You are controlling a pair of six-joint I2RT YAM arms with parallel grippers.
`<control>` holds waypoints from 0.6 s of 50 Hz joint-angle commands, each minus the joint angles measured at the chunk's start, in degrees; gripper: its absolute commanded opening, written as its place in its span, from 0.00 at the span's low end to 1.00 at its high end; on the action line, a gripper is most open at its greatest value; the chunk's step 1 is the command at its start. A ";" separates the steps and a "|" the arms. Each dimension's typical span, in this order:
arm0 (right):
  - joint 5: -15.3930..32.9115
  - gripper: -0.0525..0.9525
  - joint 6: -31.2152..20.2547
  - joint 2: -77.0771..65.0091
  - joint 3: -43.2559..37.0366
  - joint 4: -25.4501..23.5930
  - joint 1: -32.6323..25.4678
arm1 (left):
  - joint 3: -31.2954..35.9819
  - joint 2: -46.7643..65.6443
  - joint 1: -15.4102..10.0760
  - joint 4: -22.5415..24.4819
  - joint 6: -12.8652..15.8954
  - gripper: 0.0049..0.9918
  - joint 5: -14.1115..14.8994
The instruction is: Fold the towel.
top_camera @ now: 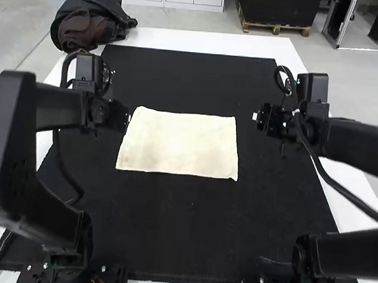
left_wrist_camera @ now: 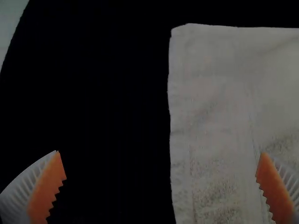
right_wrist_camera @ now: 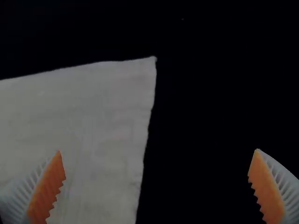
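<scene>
So, towel (top_camera: 179,144) lies between left gripper (left_wrist_camera: 160,152) and right gripper (right_wrist_camera: 158,150), long axis crosswise. Both wide open, empty; left's nearer.

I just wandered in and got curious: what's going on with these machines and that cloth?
Two robot arms are set to fold a cream towel lying flat on the black mat. The left gripper and right gripper are open near its two sides, holding nothing.
</scene>
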 commanded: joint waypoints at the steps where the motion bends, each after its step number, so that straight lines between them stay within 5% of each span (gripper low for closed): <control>1: -1.10 0.95 -1.35 4.11 3.30 0.25 1.32 | 1.77 2.78 -0.12 1.15 -1.22 0.97 3.30; 7: -6.11 0.95 -1.61 9.12 4.88 0.61 2.29 | 3.79 7.26 -0.03 2.20 -1.83 0.97 4.61; 30: -7.61 0.95 -2.58 28.28 12.27 6.93 3.78 | 13.72 24.92 0.41 4.22 -3.15 0.97 6.72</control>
